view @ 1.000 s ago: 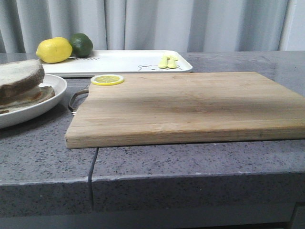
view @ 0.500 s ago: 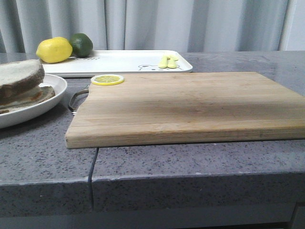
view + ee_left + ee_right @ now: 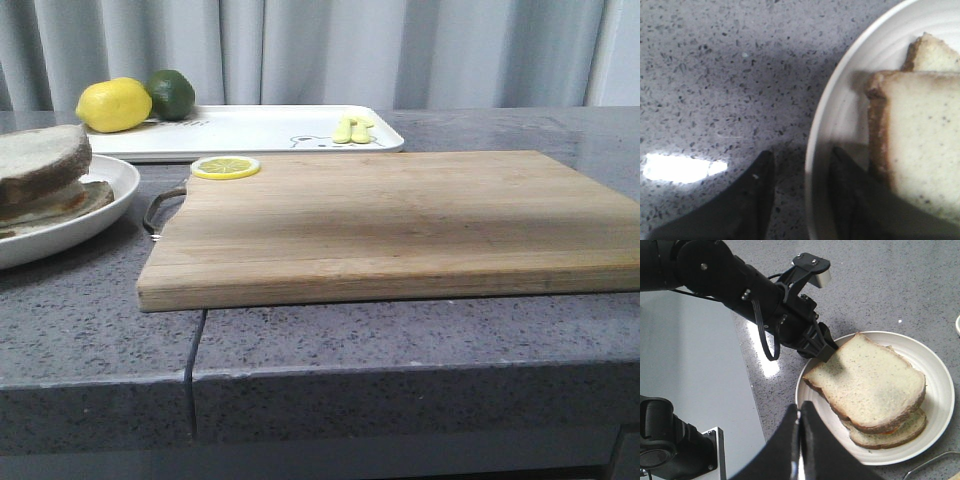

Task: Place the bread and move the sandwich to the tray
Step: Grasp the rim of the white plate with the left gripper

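The sandwich (image 3: 40, 175) lies on a round white plate (image 3: 100, 215) at the counter's left, its top slice of bread (image 3: 867, 382) covering a lower slice with a sliver of orange between them. My left gripper (image 3: 803, 152) is open, one finger outside the plate's rim (image 3: 835, 110) and one inside it, next to the bread (image 3: 925, 150). The right wrist view shows that same left gripper (image 3: 827, 351) at the plate's (image 3: 935, 390) rim by a corner of the bread. Above the near rim, my right gripper (image 3: 800, 407) is shut and holds nothing. The white tray (image 3: 260, 128) lies at the back.
A wooden cutting board (image 3: 400, 215) fills the middle and lies back from the counter's front edge; a lemon slice (image 3: 225, 167) rests on its far left corner. On the tray sit a lemon (image 3: 113, 104), a lime (image 3: 172, 92) and small yellow-green pieces (image 3: 353, 129).
In the front view the plate with the sandwich has shifted very slightly to the left. Nothing else has moved.
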Available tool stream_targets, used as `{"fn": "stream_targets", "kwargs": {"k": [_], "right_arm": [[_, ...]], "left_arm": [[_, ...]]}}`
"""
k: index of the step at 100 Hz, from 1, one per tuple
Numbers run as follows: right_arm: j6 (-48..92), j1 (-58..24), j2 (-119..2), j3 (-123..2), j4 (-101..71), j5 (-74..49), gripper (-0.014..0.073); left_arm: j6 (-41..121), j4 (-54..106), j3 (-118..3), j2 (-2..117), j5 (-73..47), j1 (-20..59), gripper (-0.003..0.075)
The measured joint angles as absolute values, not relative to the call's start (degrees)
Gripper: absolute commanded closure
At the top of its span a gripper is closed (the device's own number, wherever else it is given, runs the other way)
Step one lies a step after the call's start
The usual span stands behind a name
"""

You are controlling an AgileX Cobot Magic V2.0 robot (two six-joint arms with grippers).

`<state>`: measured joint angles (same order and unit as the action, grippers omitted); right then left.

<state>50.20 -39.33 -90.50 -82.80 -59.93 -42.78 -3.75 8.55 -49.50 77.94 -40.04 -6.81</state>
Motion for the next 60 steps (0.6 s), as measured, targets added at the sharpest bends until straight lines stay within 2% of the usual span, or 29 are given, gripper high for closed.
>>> {"fn": "stream_targets", "kwargs": {"k": [10,34,60], "right_arm": [[50.2,-39.3,-90.5,-82.8,-59.9,-42.8,0.0662],[50.2,-39.3,-90.5,-82.8,-59.9,-42.9,0.0662],[50.2,-39.3,-90.5,-82.8,-59.9,-43.3,0.0662]], "left_arm": [[-3.8,9.4,-49.7,78.1,-40.0,-6.8,0.0741],[-3.8,10.2,-50.3,78.1,-40.7,-6.8,0.0740],[-3.9,11.7,-54.5,77.8,-47.0,-6.8,0.0740]]}}
